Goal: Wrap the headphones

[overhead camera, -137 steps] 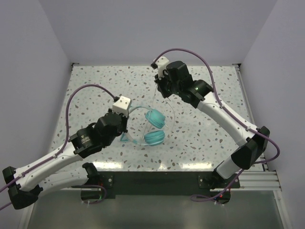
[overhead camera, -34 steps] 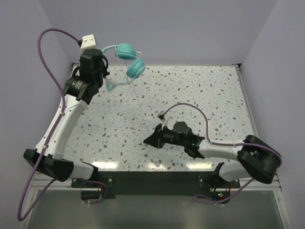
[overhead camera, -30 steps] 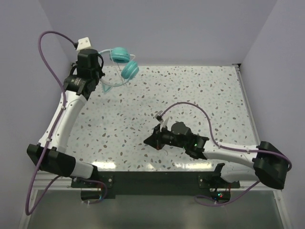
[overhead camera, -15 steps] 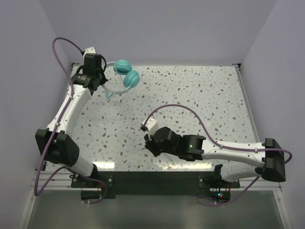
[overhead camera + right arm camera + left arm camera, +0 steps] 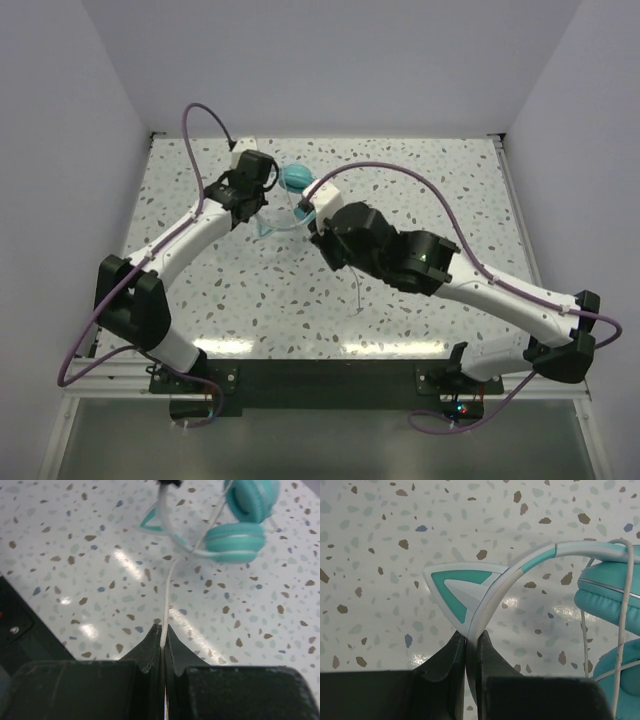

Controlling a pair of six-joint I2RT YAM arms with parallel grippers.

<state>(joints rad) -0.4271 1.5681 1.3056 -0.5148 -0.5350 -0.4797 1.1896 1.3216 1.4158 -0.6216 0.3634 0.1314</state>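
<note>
The turquoise headphones (image 5: 293,178) hang over the back middle of the table. My left gripper (image 5: 471,636) is shut on the thin white and teal headband (image 5: 540,560), close to its pointed teal end. Both earcups (image 5: 610,590) and the whitish cord (image 5: 625,605) show at the right of the left wrist view. My right gripper (image 5: 163,629) is shut on the cord (image 5: 167,595), which runs up to the two earcups (image 5: 235,542). In the top view the left gripper (image 5: 262,212) and right gripper (image 5: 322,248) are close together by the headphones. A loose cord tail (image 5: 358,292) hangs below.
The speckled terrazzo table (image 5: 450,200) is boxed in by pale walls at the left, back and right. Purple arm cables (image 5: 200,120) arch above both arms. A dark base rail (image 5: 320,375) runs along the near edge.
My left arm has swung the headphones from the far left corner down toward the table's middle. My right arm has moved from the near middle up and back to beside them, pinching the cord.
</note>
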